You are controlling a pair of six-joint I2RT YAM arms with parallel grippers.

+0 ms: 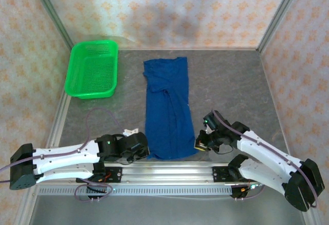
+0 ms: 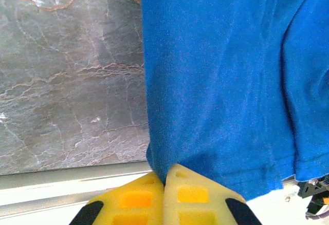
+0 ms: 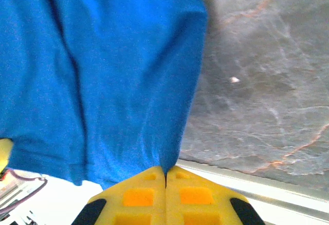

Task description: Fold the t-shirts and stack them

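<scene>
Wrist-view edges crop the t-shirt, and its near corners are concealed between the pressed-together fingers of the left gripper and right gripper.

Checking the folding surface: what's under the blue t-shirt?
Grey marbled table shows beside the t-shirt; anything beneath the cloth is covered. Left gripper and right gripper pinch its near corners.

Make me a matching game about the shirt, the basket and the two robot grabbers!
Things:
1. t-shirt
2. basket
3. left gripper
4. right gripper

Places and states:
A. shut on the t-shirt's near right corner
B. blue, lying lengthwise down the middle of the table
C. green, at the far left of the table
D. shut on the t-shirt's near left corner

Pairs: 1-B, 2-C, 3-D, 4-A
</scene>
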